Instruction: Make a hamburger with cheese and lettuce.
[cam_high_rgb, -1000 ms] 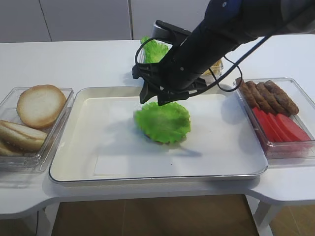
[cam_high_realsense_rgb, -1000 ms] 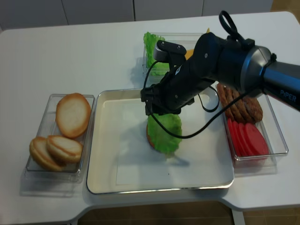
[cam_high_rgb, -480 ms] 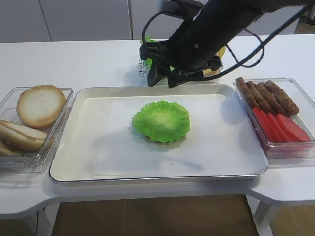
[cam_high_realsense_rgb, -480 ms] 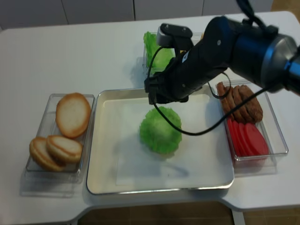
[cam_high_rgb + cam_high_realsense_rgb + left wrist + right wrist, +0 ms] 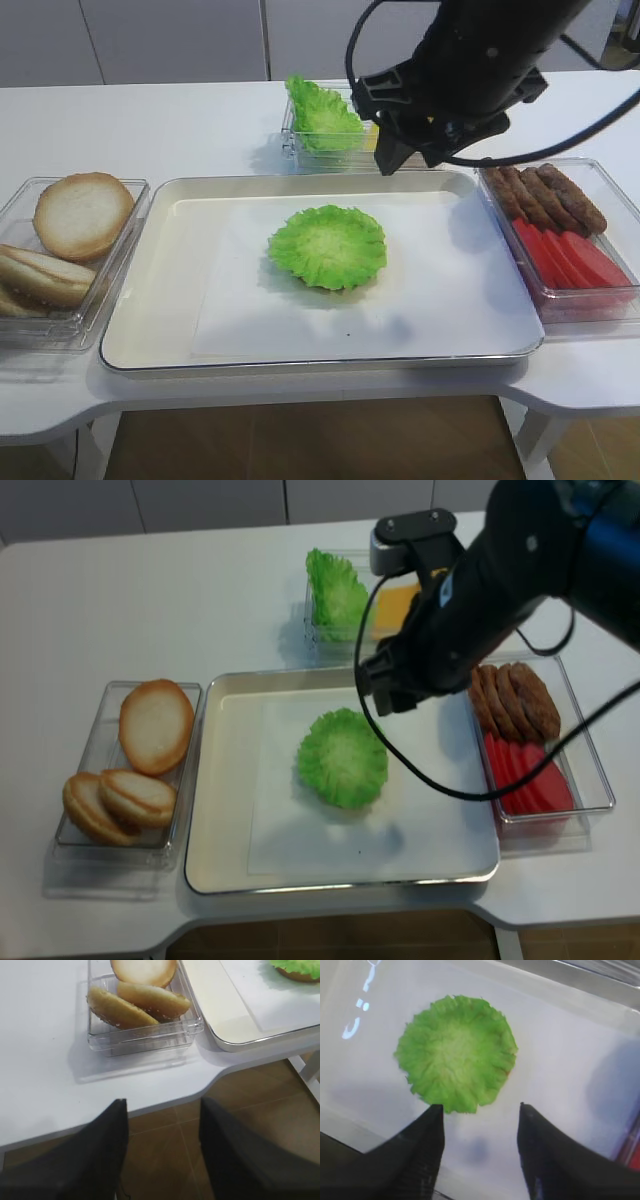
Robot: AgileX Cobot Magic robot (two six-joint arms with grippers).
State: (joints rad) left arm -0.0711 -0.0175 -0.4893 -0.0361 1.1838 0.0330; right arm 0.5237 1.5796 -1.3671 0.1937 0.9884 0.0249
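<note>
A green frilly lettuce leaf (image 5: 328, 246) lies flat in the middle of the white tray (image 5: 140, 330); it also shows in the realsense view (image 5: 342, 757) and the right wrist view (image 5: 456, 1060). The bun half under it is hidden except for a brown edge in the left wrist view (image 5: 296, 975). Yellow cheese (image 5: 393, 606) sits in the back container. My right gripper (image 5: 481, 1106) is open and empty, raised above the tray's back right, right of the lettuce (image 5: 392, 692). My left gripper (image 5: 162, 1102) is open and empty, over the floor off the table's front left edge.
A clear box with bun halves (image 5: 70, 240) stands left of the tray. A clear box with brown patties and red slices (image 5: 560, 225) stands at the right. A back container holds more lettuce (image 5: 318, 115). The right arm hangs over the tray's back right corner.
My right gripper has let go of the lettuce, risen and swung to the right. The lettuce now lies flat on the tray.
</note>
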